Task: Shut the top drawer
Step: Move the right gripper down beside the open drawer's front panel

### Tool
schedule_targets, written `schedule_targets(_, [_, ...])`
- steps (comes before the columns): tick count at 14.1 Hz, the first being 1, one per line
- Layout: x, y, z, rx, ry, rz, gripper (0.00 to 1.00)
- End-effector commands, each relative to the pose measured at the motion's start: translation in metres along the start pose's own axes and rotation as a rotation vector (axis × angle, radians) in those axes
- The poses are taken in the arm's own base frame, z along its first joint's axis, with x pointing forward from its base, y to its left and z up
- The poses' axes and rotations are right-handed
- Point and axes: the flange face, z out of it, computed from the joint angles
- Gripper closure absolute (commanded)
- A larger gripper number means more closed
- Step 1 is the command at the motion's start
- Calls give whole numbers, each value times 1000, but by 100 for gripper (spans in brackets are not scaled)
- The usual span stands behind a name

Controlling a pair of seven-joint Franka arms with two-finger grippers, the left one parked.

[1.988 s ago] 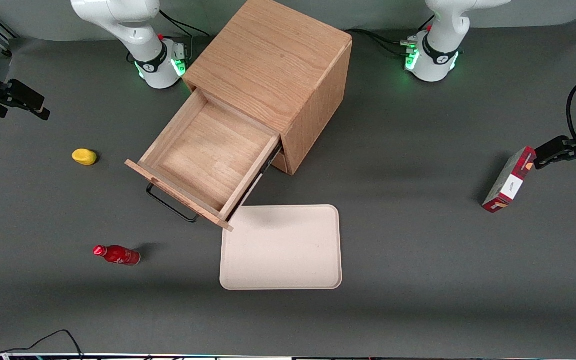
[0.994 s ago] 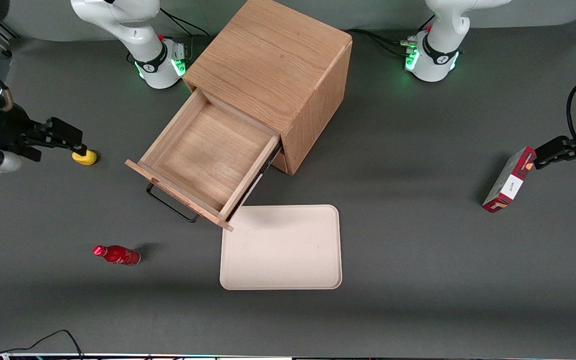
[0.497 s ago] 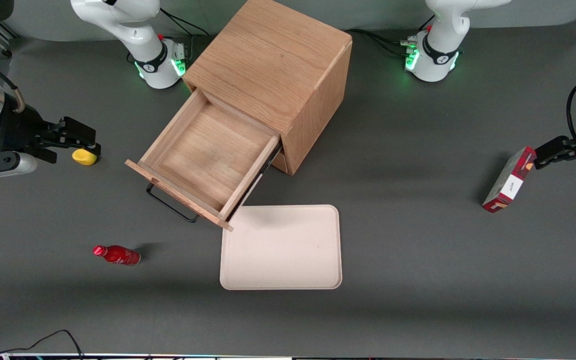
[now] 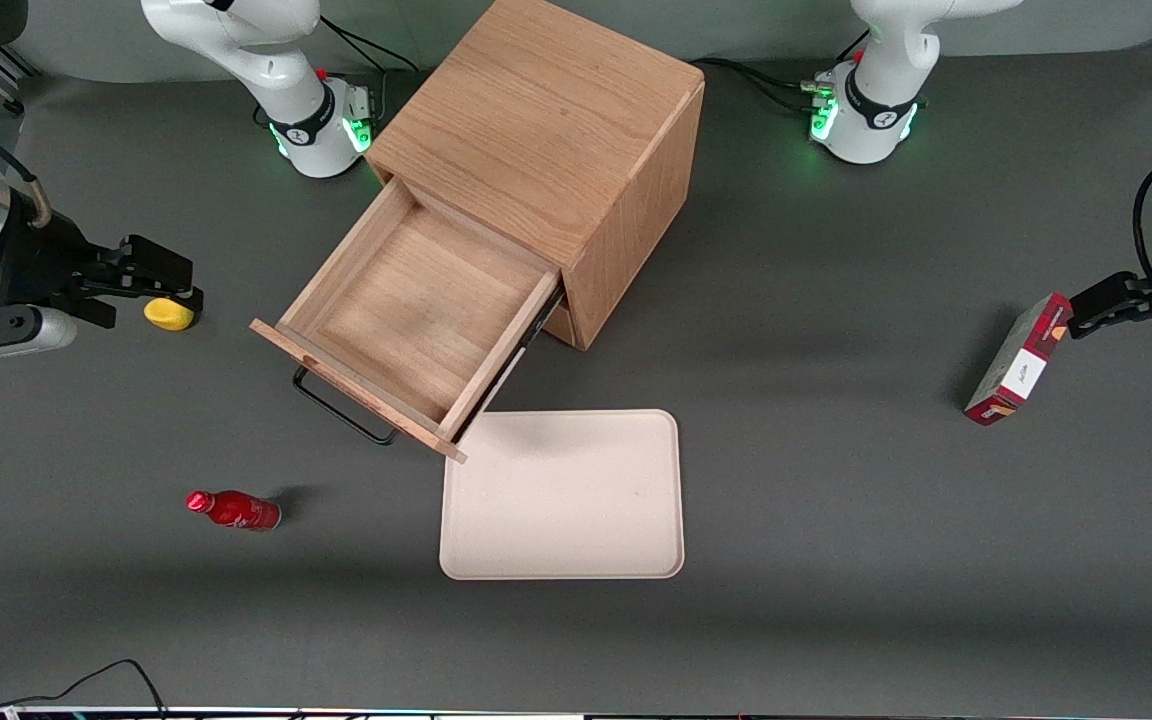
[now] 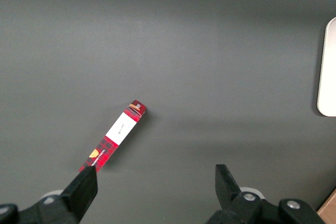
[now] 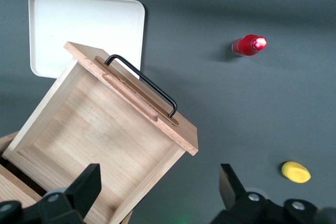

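Top drawer (image 4: pixel 416 310), shallow oak; gripper (image 4: pixel 171 283) beside.

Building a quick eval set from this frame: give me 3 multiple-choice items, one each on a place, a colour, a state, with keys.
1. Where is the gripper?
A. inside the drawer
B. above the table beside the yellow object, toward the working arm's end
C. on the tray

2. What colour is the bottle?
A. red
B. blue
C. green

3. What state is the top drawer in?
A. shut flush with the cabinet
B. pulled out and empty
C. pulled out, holding the bottle

Key:
1 B: the front view shows it next to the yellow object, apart from the drawer's handle and the tray.
2 A: it is red in both the front and right wrist views.
3 B: the drawer stands well out of the cabinet with a bare wooden floor.
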Motion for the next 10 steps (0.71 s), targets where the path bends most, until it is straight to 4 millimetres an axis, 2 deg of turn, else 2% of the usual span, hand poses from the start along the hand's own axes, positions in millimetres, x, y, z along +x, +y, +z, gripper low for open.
schedule_targets(1, [3, -3, 2, 21, -12, -268, 0])
schedule_targets(5, [11, -5, 23, 40, -70, -635, 0])
schedule_targets(7, [11, -3, 23, 44, -69, -793, 0])
schedule_targets(8, [12, -3, 22, 42, -60, -823, 0])
schedule_targets(10, [20, -1, 35, 54, -73, -824, 0])
